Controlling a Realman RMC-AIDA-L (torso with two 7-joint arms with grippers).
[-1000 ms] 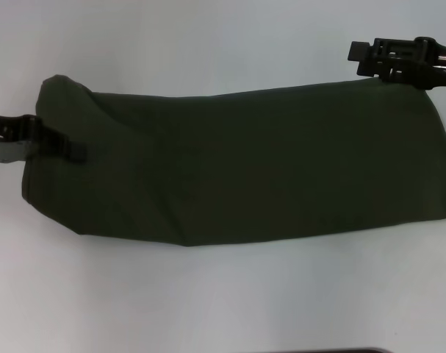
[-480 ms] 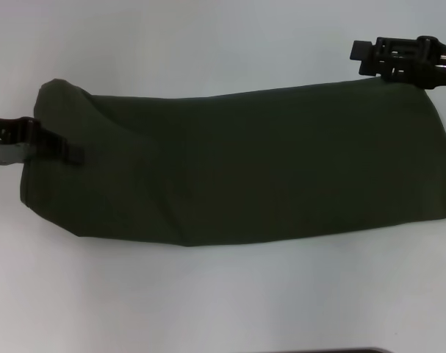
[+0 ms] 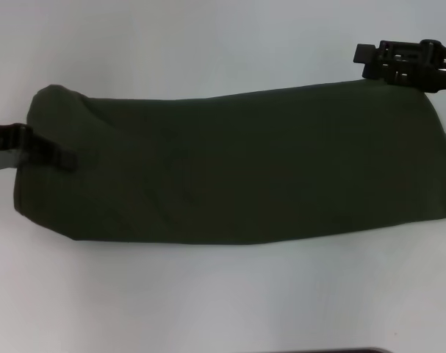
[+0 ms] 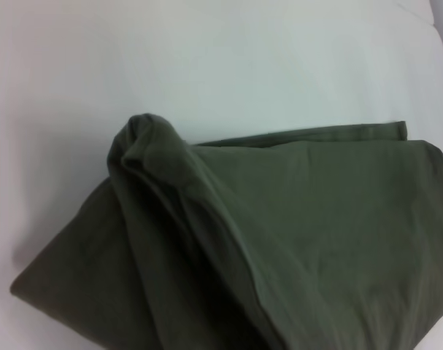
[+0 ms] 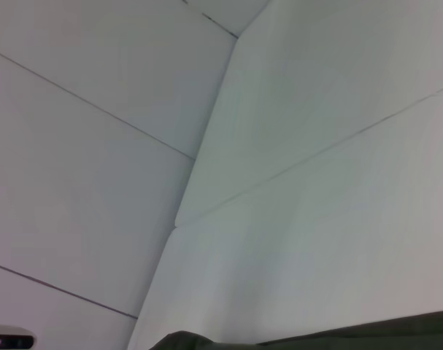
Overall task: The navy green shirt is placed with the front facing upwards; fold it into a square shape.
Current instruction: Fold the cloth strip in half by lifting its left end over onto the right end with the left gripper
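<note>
Since half a second ago the left end of the navy green shirt (image 3: pixel 230 165) has stretched farther toward the left edge of the head view, its rounded far corner and near corner both shifted that way, and the left gripper (image 3: pixel 57 156) has drawn outward with it, so that less of its black body shows; the right gripper (image 3: pixel 369 60) has edged slightly toward the right and away; the shirt lies as a long folded band across the white counter (image 3: pixel 208 294), plain dark green with no print showing, spanning from the left gripper to the right edge of view; the left arm reaches in low from the left side, its fingers pressed into the cloth at the band's left end, apparently pinched on it; the right arm sits at the band's far right corner, and whether its fingers are closed I cannot tell; the left wrist view shows the cloth bunched into a raised ridge.
</note>
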